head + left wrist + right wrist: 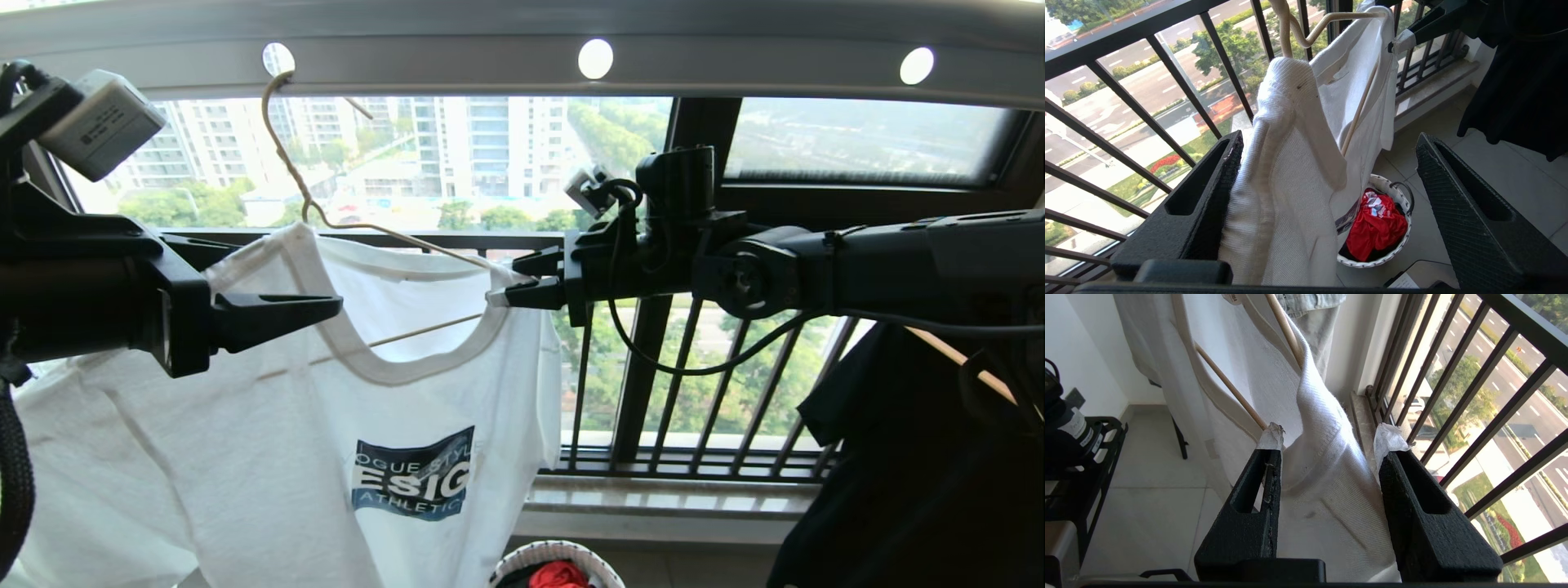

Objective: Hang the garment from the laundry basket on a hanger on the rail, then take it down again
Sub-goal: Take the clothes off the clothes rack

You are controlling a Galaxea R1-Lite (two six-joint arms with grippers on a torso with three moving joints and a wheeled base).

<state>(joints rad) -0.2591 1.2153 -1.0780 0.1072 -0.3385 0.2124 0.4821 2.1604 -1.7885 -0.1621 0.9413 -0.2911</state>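
Observation:
The garment [326, 457], a white T-shirt with a dark logo print, hangs on the thin cream hanger [294, 163], whose hook sits in a hole of the grey rail [735, 49]. My left gripper [1329, 136] is open wide at the shirt's one shoulder [1290, 183]; the cloth lies against one finger and is not pinched. My right gripper [1329, 437] is at the other shoulder [1323, 465], jaws apart with the cloth between them, beside the hanger's bar [1229, 388]. The laundry basket [1404, 200] stands on the floor below.
A red cloth [1376, 228] lies in the basket. A black shirt [914, 457] hangs to the right. The black balcony railing [694, 392] runs close behind the garment. A black shelf [1081, 457] stands by the wall.

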